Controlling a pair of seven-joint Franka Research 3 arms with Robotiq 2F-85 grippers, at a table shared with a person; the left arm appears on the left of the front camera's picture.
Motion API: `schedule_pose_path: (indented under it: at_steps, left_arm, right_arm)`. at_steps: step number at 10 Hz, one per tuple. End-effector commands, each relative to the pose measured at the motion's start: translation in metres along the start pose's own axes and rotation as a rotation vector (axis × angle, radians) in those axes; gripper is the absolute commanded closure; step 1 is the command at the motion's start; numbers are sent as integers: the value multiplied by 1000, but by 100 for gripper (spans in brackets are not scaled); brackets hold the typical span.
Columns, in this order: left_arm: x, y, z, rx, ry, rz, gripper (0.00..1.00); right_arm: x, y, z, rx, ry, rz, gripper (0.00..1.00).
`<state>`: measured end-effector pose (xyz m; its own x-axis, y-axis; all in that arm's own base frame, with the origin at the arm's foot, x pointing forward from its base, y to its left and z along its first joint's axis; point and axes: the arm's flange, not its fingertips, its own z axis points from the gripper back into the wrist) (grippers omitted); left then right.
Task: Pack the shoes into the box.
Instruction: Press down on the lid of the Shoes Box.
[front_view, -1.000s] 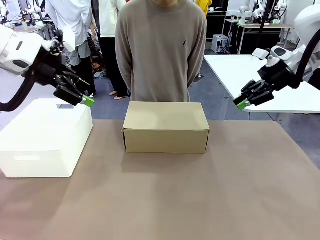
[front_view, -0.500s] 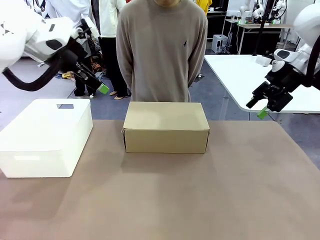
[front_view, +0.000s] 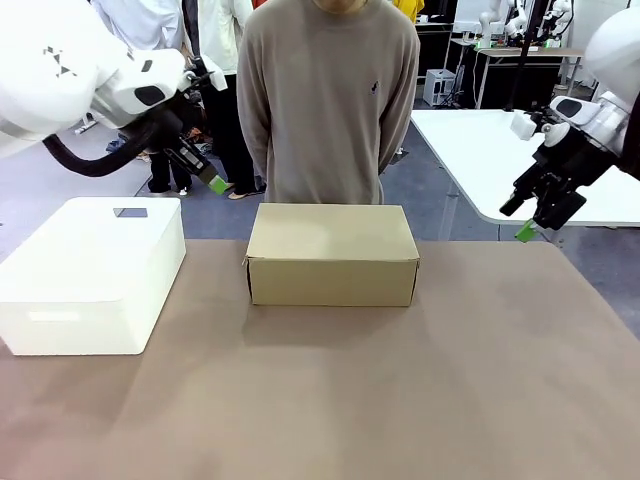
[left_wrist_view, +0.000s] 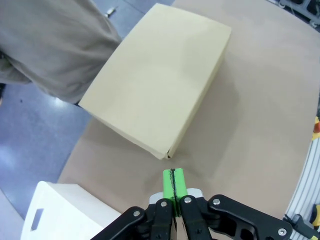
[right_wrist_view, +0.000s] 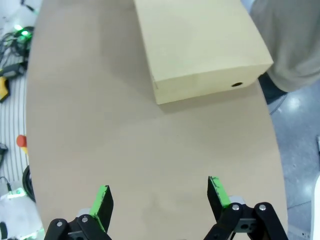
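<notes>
The brown cardboard box (front_view: 332, 253) stands shut at the far middle of the table, its flap lid down; it also shows in the left wrist view (left_wrist_view: 160, 77) and the right wrist view (right_wrist_view: 200, 45). The shoes are hidden. My left gripper (front_view: 216, 184) hangs shut in the air up and to the left of the box, its green pads (left_wrist_view: 173, 184) pressed together on nothing. My right gripper (front_view: 524, 230) hovers open (right_wrist_view: 161, 196) over the table's right part, well away from the box. A person (front_view: 325, 100) stands right behind the box.
A larger white rectangular box (front_view: 90, 272) sits on the table's left side, below my left arm; its corner is in the left wrist view (left_wrist_view: 65, 212). Another white table (front_view: 500, 150) stands at the back right. Bare brown tabletop (front_view: 330, 400) spreads in front of the boxes.
My left gripper has swung rightward, from over the white box toward the cardboard box. The right gripper has drawn back to the right and turned downward. The boxes have not moved.
</notes>
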<state>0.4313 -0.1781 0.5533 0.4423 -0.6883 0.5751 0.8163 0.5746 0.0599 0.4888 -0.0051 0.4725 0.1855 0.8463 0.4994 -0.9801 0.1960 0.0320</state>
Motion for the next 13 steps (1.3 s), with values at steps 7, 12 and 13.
schedule_pose_path:
  at_steps: [7,12,13]
  left_arm:
    - [6,3,-19,4,13,24,100]
    - [16,3,-28,25,23,113,100]
    - [23,4,-35,33,34,197,100]
  right_arm:
    - [10,25,5,-77,-5,-83,3]
    - [19,36,10,-90,1,-166,3]
    - [27,43,16,-114,6,-237,3]
